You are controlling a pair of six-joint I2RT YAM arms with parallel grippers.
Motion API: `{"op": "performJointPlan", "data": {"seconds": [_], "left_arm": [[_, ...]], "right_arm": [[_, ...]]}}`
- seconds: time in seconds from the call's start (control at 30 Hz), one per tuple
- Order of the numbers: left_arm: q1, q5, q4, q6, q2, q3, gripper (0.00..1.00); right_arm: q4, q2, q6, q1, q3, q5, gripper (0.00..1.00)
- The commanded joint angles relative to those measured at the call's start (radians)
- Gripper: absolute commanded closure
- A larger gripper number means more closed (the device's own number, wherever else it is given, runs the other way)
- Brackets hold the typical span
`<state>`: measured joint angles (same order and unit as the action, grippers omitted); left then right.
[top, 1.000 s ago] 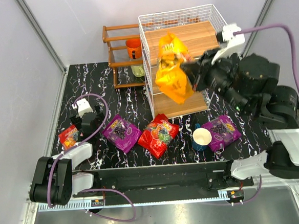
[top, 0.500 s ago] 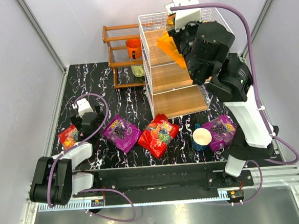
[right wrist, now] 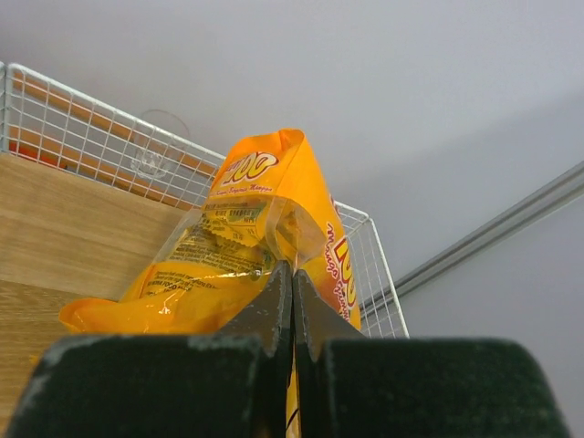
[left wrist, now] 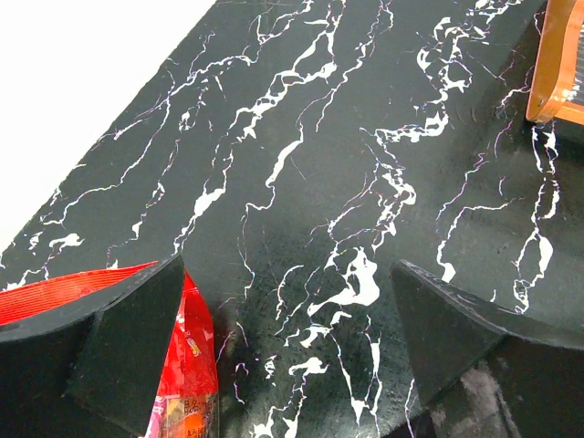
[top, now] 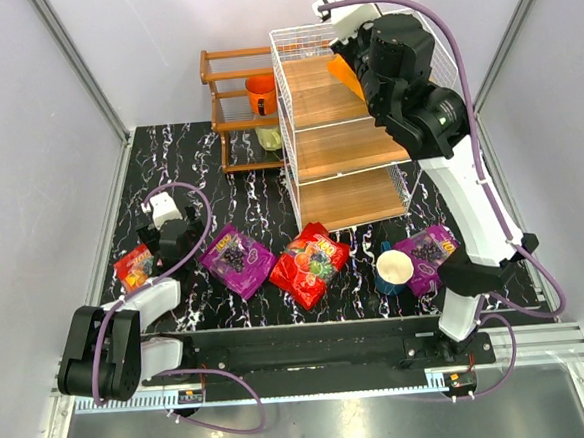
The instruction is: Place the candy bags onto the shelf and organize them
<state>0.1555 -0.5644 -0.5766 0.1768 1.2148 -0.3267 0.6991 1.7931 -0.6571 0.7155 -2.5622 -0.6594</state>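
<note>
Orange bag (right wrist: 265,201) is pinched by right fingers (right wrist: 274,319) over the shelf (top: 337,151), seemingly unreleased; four are left on desk (top: 167,158); left fingers (left wrist: 128,338) wide.

Even, diffuse overhead light filled the sharp top view, with faint shadows under the shelf (top: 356,199) boards. The left wrist view blew out white at its upper left corner. In the right wrist view the orange candy bag (right wrist: 265,228) glinted; the near fingers (right wrist: 182,383) looked soft.

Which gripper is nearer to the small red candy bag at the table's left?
Left. The left gripper hangs right at the small red bag; the right gripper is far away, at the shelf top.
</note>
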Motion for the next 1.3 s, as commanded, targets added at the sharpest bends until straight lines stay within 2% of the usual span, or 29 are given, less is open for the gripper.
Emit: {"op": "performJointPlan", "data": {"seconds": [0.0,0.2,0.23,0.27,0.3,0.33,0.4,0.47,0.53,0.57,0.63,0.67,0.73,0.97,1.0,1.1,1.13,1.27], "left_arm": [[0.003,-0.003,-0.035,-0.002,0.008,-0.037,0.01],[0.003,-0.002,-0.035,-0.005,0.008,-0.038,0.01],[0.003,-0.002,-0.035,-0.005,0.009,-0.040,0.01],[0.001,-0.002,-0.035,-0.005,0.008,-0.038,0.01],[0.003,-0.002,-0.034,-0.005,0.009,-0.041,0.01],[0.003,0.000,-0.034,-0.005,0.009,-0.040,0.01],[0.003,0.003,-0.034,-0.008,0.012,-0.043,0.01],[0.003,0.006,-0.032,-0.008,0.012,-0.043,0.01],[0.003,0.008,-0.032,-0.010,0.012,-0.044,0.01],[0.004,0.006,-0.031,-0.010,0.015,-0.043,0.01],[0.003,0.008,-0.031,-0.010,0.015,-0.046,0.01],[0.003,0.009,-0.029,-0.011,0.017,-0.048,0.01],[0.003,0.009,-0.029,-0.011,0.017,-0.048,0.01],[0.003,0.012,-0.029,-0.013,0.017,-0.048,0.01],[0.003,0.012,-0.029,-0.013,0.017,-0.049,0.01],[0.003,0.015,-0.026,-0.014,0.017,-0.049,0.01],[0.003,0.014,-0.026,-0.014,0.017,-0.049,0.01],[0.003,0.014,-0.023,-0.014,0.018,-0.051,0.01]], "right_arm": [[-0.133,-0.012,-0.095,-0.050,0.008,0.105,1.00],[-0.188,-0.046,-0.130,-0.070,0.170,0.167,1.00],[-0.188,-0.049,-0.124,-0.070,0.181,0.184,0.93],[-0.179,-0.049,-0.107,-0.070,0.189,0.202,0.77],[-0.162,-0.052,-0.090,-0.070,0.192,0.222,0.49],[-0.124,-0.058,-0.058,-0.070,0.192,0.275,0.39],[-0.118,-0.075,-0.020,-0.071,0.213,0.310,0.34],[-0.188,-0.125,0.028,-0.070,0.253,0.302,0.32],[-0.336,-0.211,0.068,-0.071,0.370,0.290,0.30],[-0.393,-0.247,0.083,-0.071,0.470,0.290,0.22],[-0.552,-0.352,0.128,-0.070,0.571,0.284,0.19],[-0.591,-0.385,0.146,-0.071,0.642,0.279,0.16],[-0.615,-0.449,0.207,-0.070,0.675,0.276,0.16],[-0.442,-0.558,0.399,-0.070,0.695,0.290,0.16],[-0.364,-0.557,0.425,-0.070,0.685,0.288,0.18],[-0.252,-0.561,0.520,-0.070,0.681,0.316,0.27],[-0.236,-0.561,0.536,-0.071,0.689,0.323,0.27],[-0.211,-0.572,0.603,-0.071,0.758,0.330,0.16]]}}
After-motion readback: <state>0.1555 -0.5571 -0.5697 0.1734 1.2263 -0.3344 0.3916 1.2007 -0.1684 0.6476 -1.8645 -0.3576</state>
